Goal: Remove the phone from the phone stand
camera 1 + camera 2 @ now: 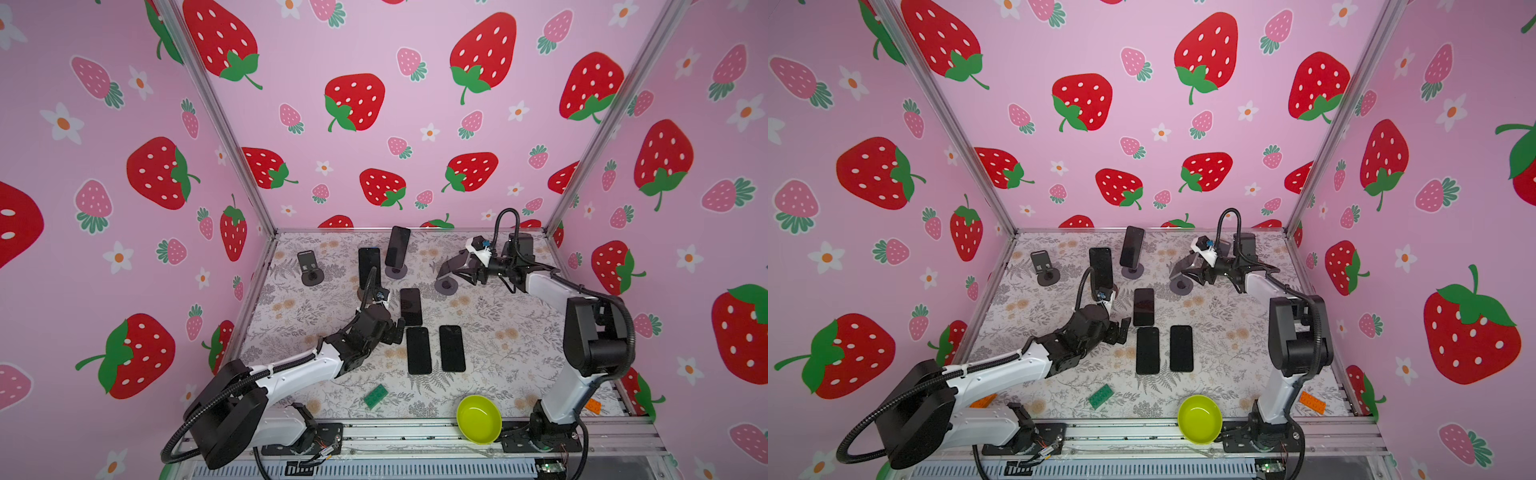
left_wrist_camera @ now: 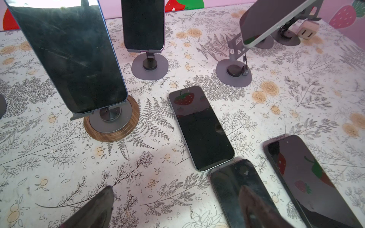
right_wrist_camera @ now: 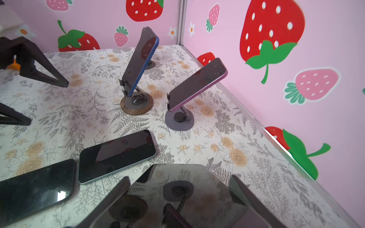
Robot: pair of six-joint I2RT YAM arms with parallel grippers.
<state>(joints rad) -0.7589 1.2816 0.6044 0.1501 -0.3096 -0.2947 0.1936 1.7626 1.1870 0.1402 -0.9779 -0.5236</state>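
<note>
Phone (image 2: pixel 272 21) in the right claw (image 3: pixel 179 179), and this looks like the lift. In the upper right of the left wrist view it hangs tilted over the grey phone stand (image 2: pixel 225 79), its low end right by the little cradle. I cannot tell whether it is fully clear of the lip. The right wrist view explains the hold: the fingers (image 3: pixel 114 199) pinch the two long edges with the dark glass between them. That probably keeps the pads off the screen and gives them flat, parallel sides to squeeze. The tilt roughly matches the lean of the cradle, so the sensible exit is up and along that slope, not straight sideways into the lip. The left claw (image 1: pixel 397 330) sits near the middle of a top view, spread wide and holding nothing, low over the desk (image 1: pixel 519 353). It is just beside the three flat phones (image 1: pixel 411 306), and I read that as waiting out of the way. Those three lie face up in a loose cluster in the centre, which looks like the natural landing zone. Further back, a blue-edged phone (image 2: pixel 69 55) and a purple-edged phone (image 2: pixel 142 23) lean on their own stands. An empty stand (image 1: pixel 309 270) sits at the upper left of the desk.
</note>
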